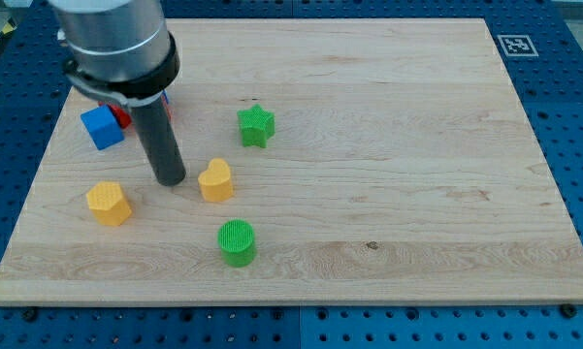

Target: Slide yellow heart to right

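The yellow heart [215, 180] lies on the wooden board [388, 145], left of the middle. My tip [170, 180] rests on the board just to the heart's left, a small gap between them. The dark rod rises from it toward the view's top left, under the arm's grey body.
A yellow hexagon [109, 203] lies at the lower left. A green cylinder [238, 241] lies below the heart. A green star [256, 125] lies above and right of it. A blue cube [101, 127] and a red block [122, 116] sit at the upper left, partly hidden by the arm.
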Available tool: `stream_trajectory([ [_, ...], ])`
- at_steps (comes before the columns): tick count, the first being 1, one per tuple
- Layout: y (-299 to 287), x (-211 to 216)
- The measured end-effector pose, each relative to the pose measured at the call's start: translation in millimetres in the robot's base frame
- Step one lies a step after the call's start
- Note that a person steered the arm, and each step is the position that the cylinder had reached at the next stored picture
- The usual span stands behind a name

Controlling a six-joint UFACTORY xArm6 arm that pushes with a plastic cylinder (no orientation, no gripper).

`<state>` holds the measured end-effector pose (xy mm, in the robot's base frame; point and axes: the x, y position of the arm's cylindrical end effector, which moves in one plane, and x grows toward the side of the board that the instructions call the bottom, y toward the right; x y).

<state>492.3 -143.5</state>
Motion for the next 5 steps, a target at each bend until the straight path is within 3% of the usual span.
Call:
stream_trajectory([
  [2, 26.0, 1.5],
  [5, 97.8, 38.9],
])
